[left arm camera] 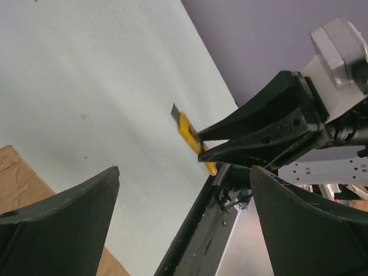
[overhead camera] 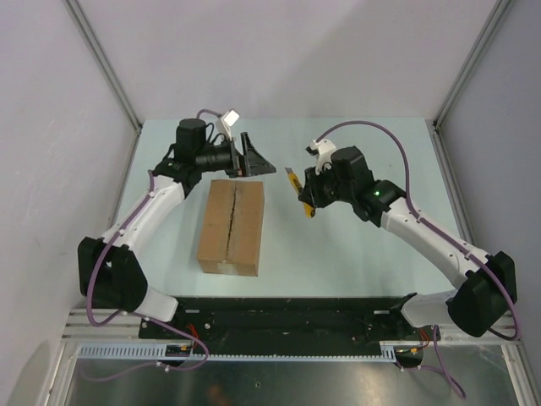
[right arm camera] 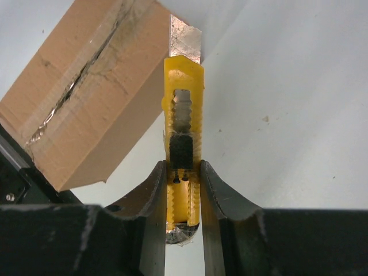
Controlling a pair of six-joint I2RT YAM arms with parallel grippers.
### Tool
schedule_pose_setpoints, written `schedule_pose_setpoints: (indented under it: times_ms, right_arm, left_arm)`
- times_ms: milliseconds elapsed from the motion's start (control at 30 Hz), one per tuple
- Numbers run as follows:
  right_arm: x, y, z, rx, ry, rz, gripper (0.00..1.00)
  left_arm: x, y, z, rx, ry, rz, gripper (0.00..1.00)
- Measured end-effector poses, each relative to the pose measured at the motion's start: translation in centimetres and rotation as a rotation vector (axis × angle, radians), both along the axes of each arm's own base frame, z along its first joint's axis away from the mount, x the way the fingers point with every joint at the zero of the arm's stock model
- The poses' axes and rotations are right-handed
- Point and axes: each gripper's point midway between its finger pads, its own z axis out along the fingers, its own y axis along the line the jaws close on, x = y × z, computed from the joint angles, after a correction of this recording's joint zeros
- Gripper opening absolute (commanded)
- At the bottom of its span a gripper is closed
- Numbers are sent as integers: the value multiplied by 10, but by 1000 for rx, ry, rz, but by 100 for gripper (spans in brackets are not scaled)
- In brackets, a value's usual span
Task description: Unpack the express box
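Observation:
The express box [overhead camera: 232, 227] is a brown carton lying on the left half of the table, flaps down, with its taped centre seam [right arm camera: 80, 72] facing up. My right gripper [overhead camera: 307, 200] is shut on a yellow utility knife [right arm camera: 184, 138] with its blade [right arm camera: 185, 39] extended. It hovers just right of the box's far end, apart from it. My left gripper [overhead camera: 260, 161] stands open behind the box's far edge with nothing between its fingers. In the left wrist view the knife [left arm camera: 191, 138] and the right gripper's fingers [left arm camera: 259, 135] show across the table, and a box corner [left arm camera: 20, 178] shows at the lower left.
Grey walls and metal frame posts [overhead camera: 101, 63] enclose the pale green table [overhead camera: 355, 254]. A black base rail [overhead camera: 279, 317] runs along the near edge between the two arm bases.

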Motion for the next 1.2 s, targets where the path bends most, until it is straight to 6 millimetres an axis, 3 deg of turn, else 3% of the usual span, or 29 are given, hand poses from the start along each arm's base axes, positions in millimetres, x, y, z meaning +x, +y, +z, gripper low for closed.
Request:
schedule_pose_setpoints:
  times_ms: [133,300,500,700,800,900,1067,1167,1200]
  right_arm:
    - [-14,10,-5,-48,-15,52,0]
    - [-21,18,-6,-94,-58,90,0]
    - [-21,18,-6,-135,-100,95,0]
    - [-18,16,-6,-167,-133,111,0]
    - [-18,16,-6,-177,-144,122,0]
    - [-19,17,-6,-182,-151,133,0]
    - [-18,17,-5,-186,-160,141,0]
    - [-18,17,-5,-186,-160,142,0]
    - [-18,17,-5,-186,-160,141,1]
  left_arm:
    - [-3,-13,-4,-12,40,-36,99]
    - [-4,-35,-20,-26,134,-105,91]
    - [-9,-46,-42,-32,257,-144,73]
    - [-15,-50,-39,-59,301,-184,53]
    - [-17,-53,-35,-71,299,-214,50]
    - [-20,-56,-31,-83,298,-243,37]
    - [-19,-57,-32,-87,304,-257,24]
    - [-19,-57,-35,-85,303,-261,3]
    - [-19,-57,-35,-84,302,-261,0]
